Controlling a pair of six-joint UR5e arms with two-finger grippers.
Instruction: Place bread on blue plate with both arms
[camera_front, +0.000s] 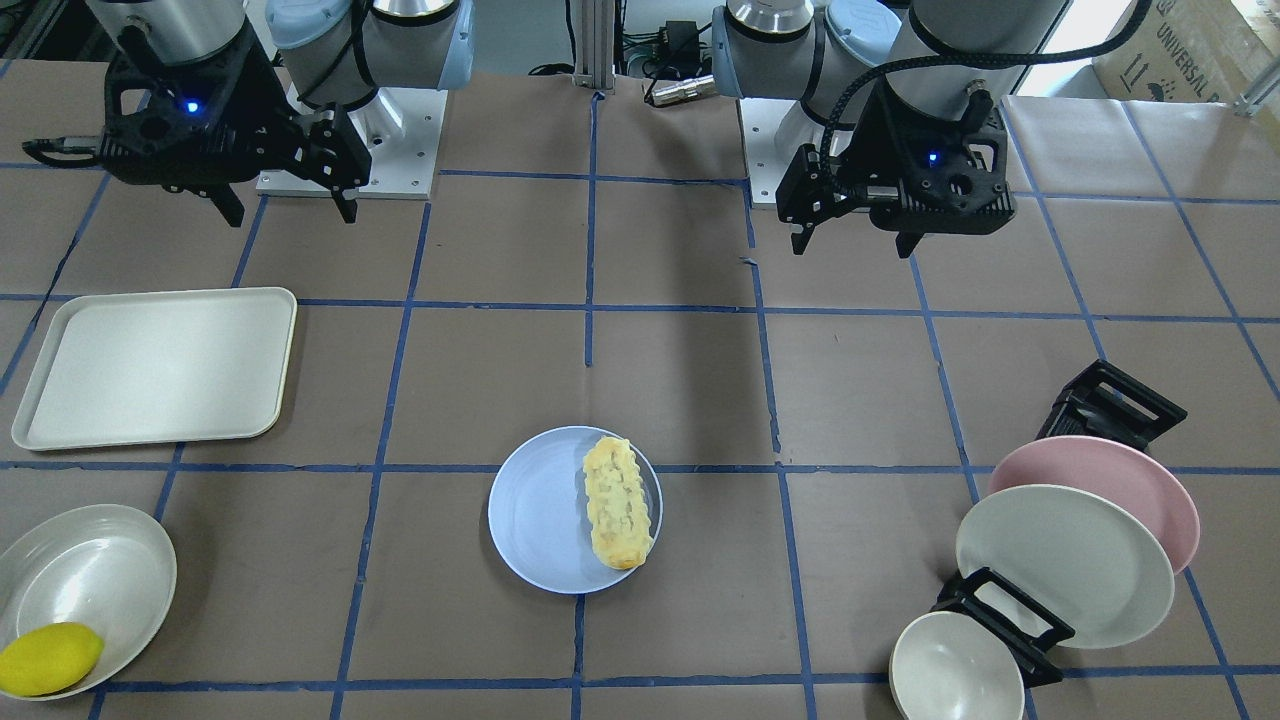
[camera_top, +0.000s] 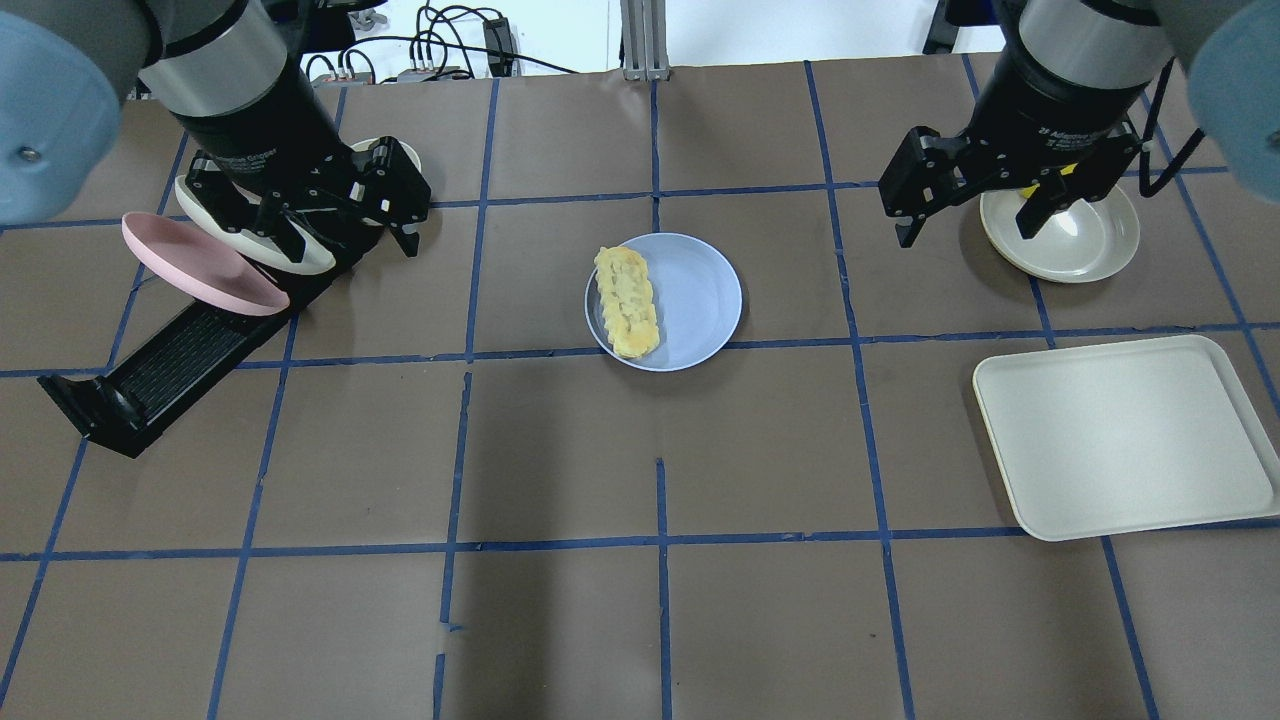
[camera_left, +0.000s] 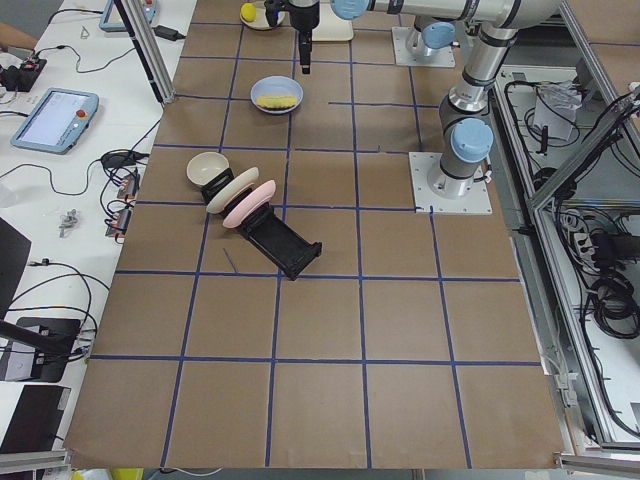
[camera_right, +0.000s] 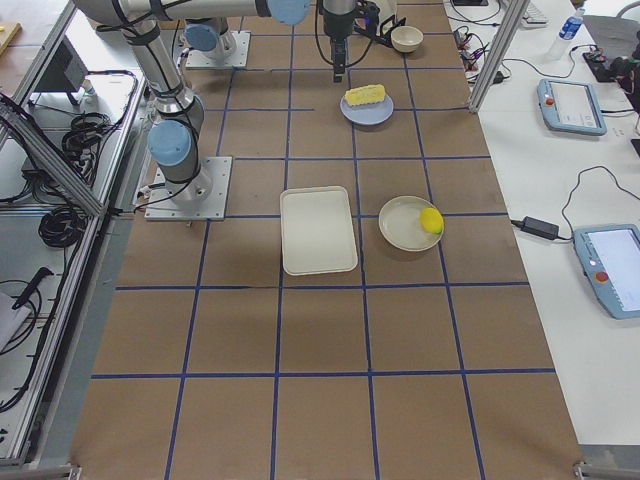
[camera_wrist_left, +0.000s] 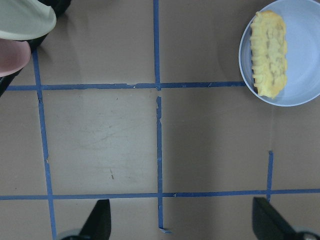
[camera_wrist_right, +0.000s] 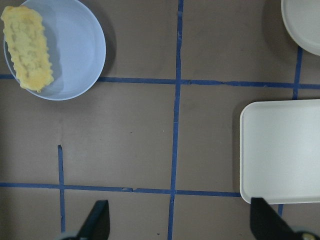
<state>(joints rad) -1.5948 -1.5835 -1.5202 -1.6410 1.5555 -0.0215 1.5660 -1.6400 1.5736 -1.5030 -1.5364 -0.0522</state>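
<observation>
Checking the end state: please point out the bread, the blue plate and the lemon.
bread (camera_top: 627, 302), overhead exterior view, middle of its bumpy top
blue plate (camera_top: 700, 300), overhead exterior view, bare surface beside the bread
lemon (camera_front: 48, 658), exterior front-facing view, middle of its skin

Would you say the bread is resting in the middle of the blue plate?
No, the bread lies along one side of the blue plate, close to its rim.

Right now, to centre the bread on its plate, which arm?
Left, probably: the bread sits at the rim of the blue plate nearest the left end effector; the right end effector faces bare plate.
</observation>
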